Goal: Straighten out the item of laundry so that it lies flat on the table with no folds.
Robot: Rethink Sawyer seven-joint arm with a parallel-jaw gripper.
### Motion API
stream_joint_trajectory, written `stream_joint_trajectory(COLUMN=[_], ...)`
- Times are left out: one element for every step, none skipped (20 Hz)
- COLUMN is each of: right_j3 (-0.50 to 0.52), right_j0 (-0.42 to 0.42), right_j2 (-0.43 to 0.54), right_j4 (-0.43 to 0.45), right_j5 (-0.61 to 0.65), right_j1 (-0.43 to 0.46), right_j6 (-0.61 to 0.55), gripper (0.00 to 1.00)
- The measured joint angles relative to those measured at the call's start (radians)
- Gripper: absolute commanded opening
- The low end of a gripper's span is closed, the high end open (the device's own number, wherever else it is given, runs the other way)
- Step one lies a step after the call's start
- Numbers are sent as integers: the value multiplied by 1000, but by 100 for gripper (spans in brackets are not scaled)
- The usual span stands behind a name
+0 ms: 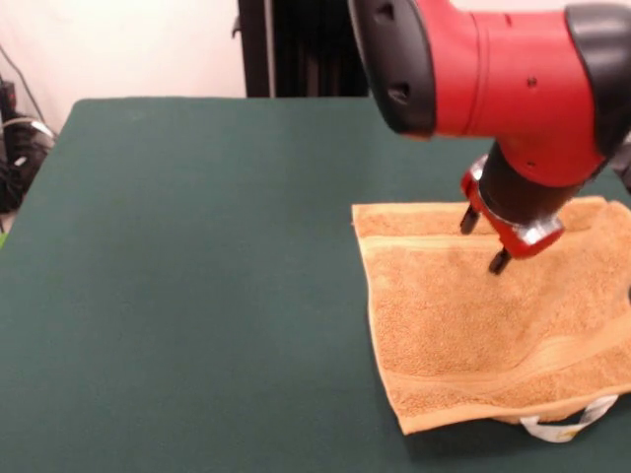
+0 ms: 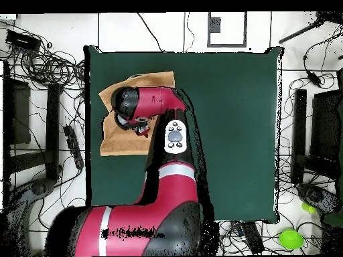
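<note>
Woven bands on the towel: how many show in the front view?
2. One flat woven band runs along the far edge of the square orange-tan terry towel; the other crosses near its front edge. The end effector hides part of the far one.

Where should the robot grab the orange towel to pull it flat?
Probably the towel corner near the white label, at the edge closest to the front camera. That corner looks lifted and humped, so fingers could pinch it coming down from above. The gripper hangs open over the far band, where the cloth lies flat on the table and offers little to pinch.
</note>
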State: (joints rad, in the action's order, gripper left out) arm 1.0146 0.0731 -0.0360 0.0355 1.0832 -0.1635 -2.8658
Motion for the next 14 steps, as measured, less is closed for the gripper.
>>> stream_joint_trajectory(right_j3=[-16, -30, -38, -43, -55, -65, -72, -75, -79, -83, -88, -90, -92, -94], right_j0=[6, 10, 12, 13, 14, 15, 15, 15, 15, 15, 15, 15, 16, 16], right_j2=[-1, -4, -6, -7, -7, -7, -7, -7, -7, -7, -7, -8, -8, -9], right_j4=[11, 17, 21, 25, 31, 36, 39, 40, 43, 50, 57, 64, 71, 83], right_j5=[9, 22, 31, 37, 48, 58, 67, 70, 75, 80, 86, 88, 91, 93], right_j1=[8, 11, 13, 15, 22, 25, 28, 29, 31, 32, 33, 33, 33, 33], right_j6=[0, 0, 0, 0, 0, 0, 0, 0, 0, 0, 0, 1, 1, 1], gripper=[100, 100, 100, 100, 100, 100, 100, 100, 100, 100, 100, 100, 100, 100])
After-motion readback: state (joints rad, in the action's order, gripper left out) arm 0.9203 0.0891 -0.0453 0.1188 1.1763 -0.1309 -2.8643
